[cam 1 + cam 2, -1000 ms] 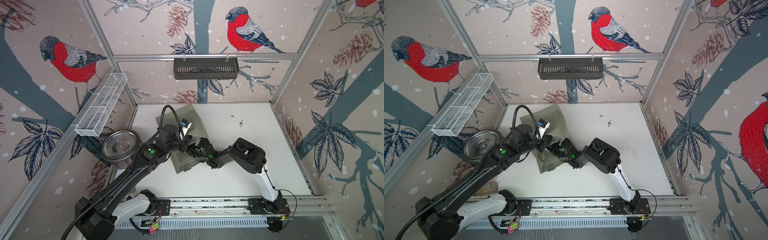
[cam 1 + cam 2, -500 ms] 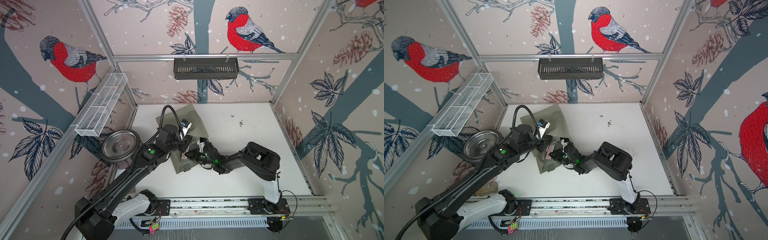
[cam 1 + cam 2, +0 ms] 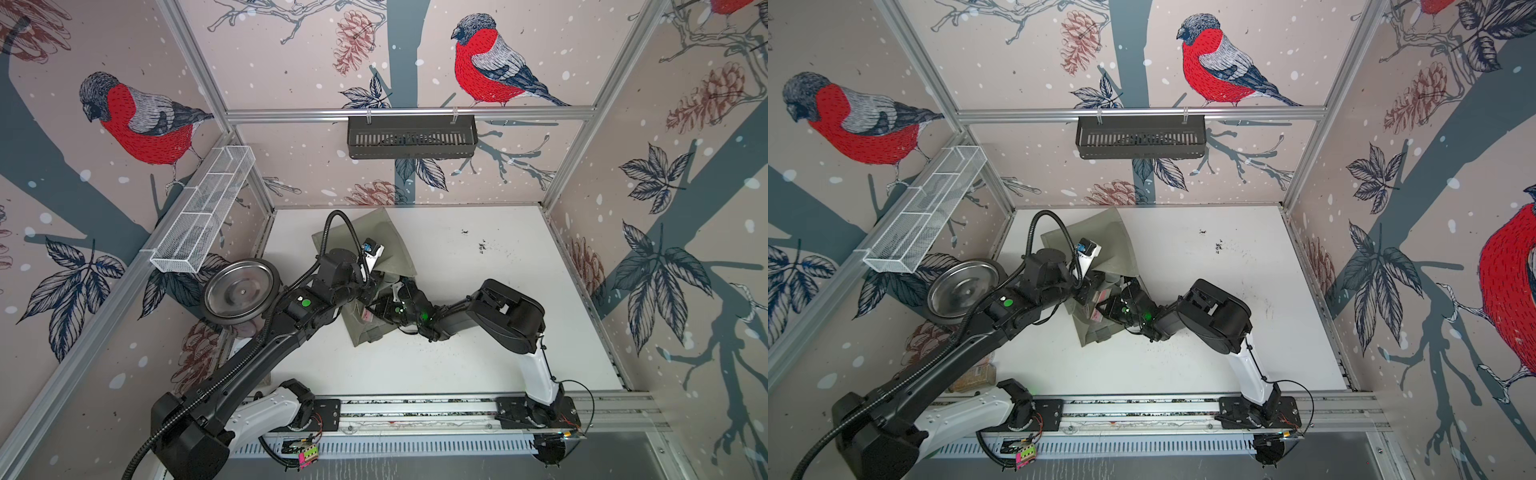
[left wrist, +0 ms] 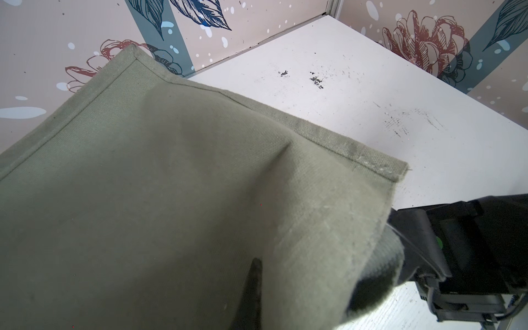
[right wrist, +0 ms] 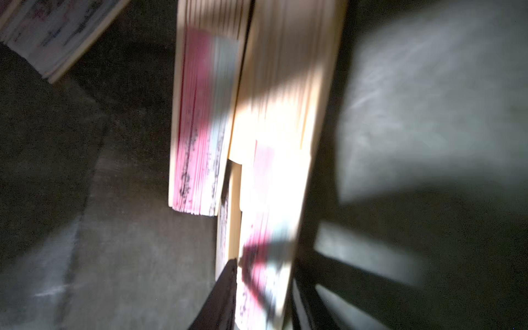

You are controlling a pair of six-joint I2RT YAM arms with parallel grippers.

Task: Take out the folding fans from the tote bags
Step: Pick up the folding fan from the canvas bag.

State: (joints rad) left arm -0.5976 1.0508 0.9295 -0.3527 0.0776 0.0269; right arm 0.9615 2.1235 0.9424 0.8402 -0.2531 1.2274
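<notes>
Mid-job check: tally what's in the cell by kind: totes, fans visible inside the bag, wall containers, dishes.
Tote bag: 1
Folding fans: at least 3 inside the bag; the blur hides any more
Black basket: 1
White mesh tray: 1
Steel dish: 1
Total: at least 7

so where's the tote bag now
In both top views the tote bag lies on the table, left of centre, its far corner by the back wall; the left arm and right arm meet over it.

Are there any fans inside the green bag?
Yes, the right wrist view shows several closed pink-and-bamboo fans lying on the dark cloth inside the bag.
</notes>
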